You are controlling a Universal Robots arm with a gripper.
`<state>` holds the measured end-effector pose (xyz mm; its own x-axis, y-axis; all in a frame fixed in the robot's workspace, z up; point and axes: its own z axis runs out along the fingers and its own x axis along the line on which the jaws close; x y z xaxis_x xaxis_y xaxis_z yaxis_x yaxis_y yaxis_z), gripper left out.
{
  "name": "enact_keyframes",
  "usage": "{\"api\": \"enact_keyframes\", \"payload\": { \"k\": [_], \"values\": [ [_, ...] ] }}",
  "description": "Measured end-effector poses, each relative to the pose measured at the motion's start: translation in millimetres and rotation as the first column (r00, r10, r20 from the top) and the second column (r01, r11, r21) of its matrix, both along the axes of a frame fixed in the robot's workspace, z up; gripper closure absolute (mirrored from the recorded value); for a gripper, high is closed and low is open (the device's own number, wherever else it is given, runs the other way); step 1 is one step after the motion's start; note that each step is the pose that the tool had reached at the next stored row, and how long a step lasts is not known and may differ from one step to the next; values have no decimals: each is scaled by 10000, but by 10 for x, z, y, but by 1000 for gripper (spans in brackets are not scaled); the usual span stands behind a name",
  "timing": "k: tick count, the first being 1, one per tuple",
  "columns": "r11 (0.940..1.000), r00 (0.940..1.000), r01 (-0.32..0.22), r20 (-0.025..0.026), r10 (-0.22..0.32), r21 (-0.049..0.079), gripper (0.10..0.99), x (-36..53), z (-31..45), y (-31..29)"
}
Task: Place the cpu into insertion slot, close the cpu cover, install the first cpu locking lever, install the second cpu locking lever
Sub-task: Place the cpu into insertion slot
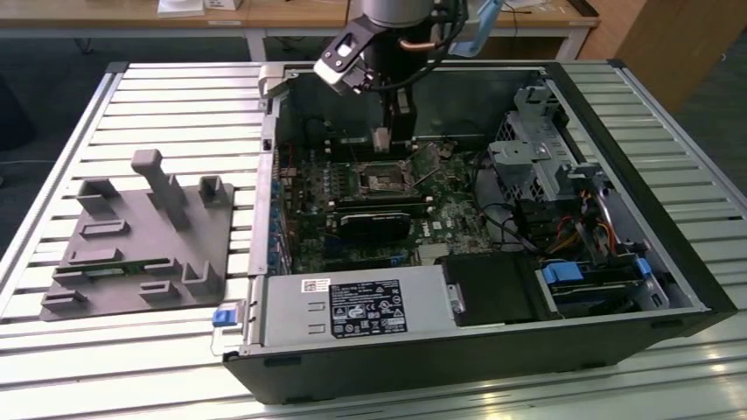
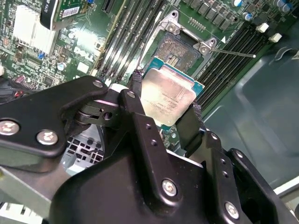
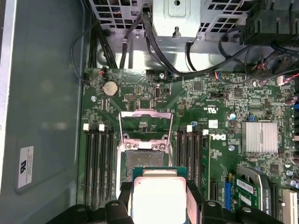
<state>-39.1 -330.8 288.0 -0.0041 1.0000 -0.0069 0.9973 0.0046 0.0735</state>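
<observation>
My gripper [image 2: 166,101] is shut on the cpu [image 2: 169,95], a flat square chip with a silver-grey top, gripped by two opposite edges between the black fingers [image 2: 192,122]. In the exterior view the gripper [image 1: 384,140] hangs inside the open computer case, a little above the insertion slot [image 1: 380,178]. In both wrist views the cpu [image 3: 159,196] hovers just short of the insertion slot [image 3: 142,159], whose dark centre lies bare. The cpu cover [image 3: 145,113] is swung up and open beyond the slot. A thin locking lever [image 2: 236,54] sticks out beside the insertion slot [image 2: 180,49].
Black memory slots [image 3: 98,163] flank the socket on both sides. A black graphics card [image 1: 373,220] lies just in front of it in the exterior view. Drive cages and cables [image 1: 548,166] fill the case's right. A grey fixture [image 1: 140,241] sits on the slatted table at the exterior view's left.
</observation>
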Motion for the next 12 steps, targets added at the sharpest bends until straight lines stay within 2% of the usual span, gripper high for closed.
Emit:
{"api": "enact_keyframes", "payload": {
  "k": [12],
  "values": [
    [10000,10000,2,-1,-2,0,545,0,-96,0]
  ]
}}
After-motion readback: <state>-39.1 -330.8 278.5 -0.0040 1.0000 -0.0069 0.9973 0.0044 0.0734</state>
